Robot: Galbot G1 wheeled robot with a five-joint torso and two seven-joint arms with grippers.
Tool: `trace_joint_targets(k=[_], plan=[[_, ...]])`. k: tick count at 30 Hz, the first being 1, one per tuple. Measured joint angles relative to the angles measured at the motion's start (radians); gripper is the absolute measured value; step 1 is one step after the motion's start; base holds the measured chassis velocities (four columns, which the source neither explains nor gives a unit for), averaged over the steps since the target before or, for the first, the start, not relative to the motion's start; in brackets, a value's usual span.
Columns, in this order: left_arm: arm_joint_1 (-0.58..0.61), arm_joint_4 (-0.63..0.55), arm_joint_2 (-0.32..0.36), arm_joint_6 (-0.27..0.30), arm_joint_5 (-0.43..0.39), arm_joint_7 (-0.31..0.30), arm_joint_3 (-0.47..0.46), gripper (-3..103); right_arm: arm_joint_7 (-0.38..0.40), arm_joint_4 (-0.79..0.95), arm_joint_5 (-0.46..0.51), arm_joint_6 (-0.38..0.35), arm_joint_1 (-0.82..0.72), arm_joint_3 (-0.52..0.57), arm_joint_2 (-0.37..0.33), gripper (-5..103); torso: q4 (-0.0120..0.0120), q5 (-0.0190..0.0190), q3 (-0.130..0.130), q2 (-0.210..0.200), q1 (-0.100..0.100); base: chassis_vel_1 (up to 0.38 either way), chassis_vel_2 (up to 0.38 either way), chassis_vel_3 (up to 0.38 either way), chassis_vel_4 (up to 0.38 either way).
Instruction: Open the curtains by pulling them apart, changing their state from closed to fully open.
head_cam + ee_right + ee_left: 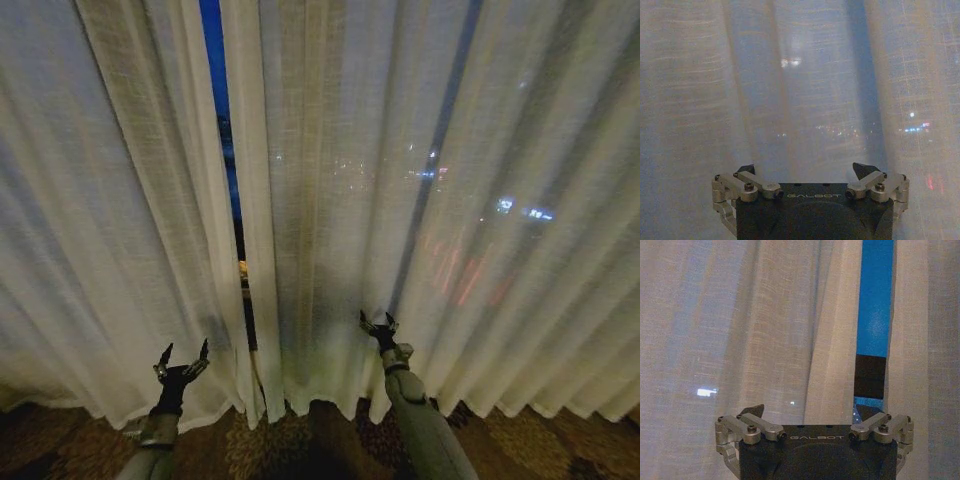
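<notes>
Your two sheer cream-white pleated curtain panels, the left panel (110, 210) and the right panel (420, 200), hang floor-length across the far window, parted only by a narrow dark-blue gap (215, 90) left of centre (city lights glow through the weave). Your left gripper (181, 353) sits low beside that gap with fingers spread and holding nothing; your right gripper (378, 322), also open, sits against the right panel's folds above the patterned brown carpet (300, 440).

The curtains (330, 200) are two sheer cream-white panels with vertical pleats, hanging down to the floor across the far side of the scene. They are nearly closed, parted only by a narrow gap left of centre (dark blue shows through it). City lights glow faintly through the right panel's weave.
</notes>
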Motion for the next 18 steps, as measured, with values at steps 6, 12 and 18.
trace_joint_targets(k=[6,12,18], plan=[[-0.001,0.0,0.0,0.0,0.0,0.0,0.0,100,-0.004,0.009,-0.022,0.005,-0.007,-0.004,-0.003,100,-0.0003,0.0004,0.001,-0.001,0.002,-0.165,0.11,0.174,-0.106],[0.0,0.0,0.0,0.0,0.0,0.0,0.0,100,-0.004,0.015,-0.044,0.002,0.0,-0.03,0.006,100,0.0,-0.0002,0.0,-0.001,0.001,-0.032,0.019,0.026,-0.028],[0.0,0.0,0.0,0.0,0.0,0.0,0.0,100,0.02,-0.047,-0.105,-0.004,0.067,-0.056,0.025,100,0.0001,0.0,0.0,0.0,-0.001,0.056,-0.004,-0.028,0.019]])
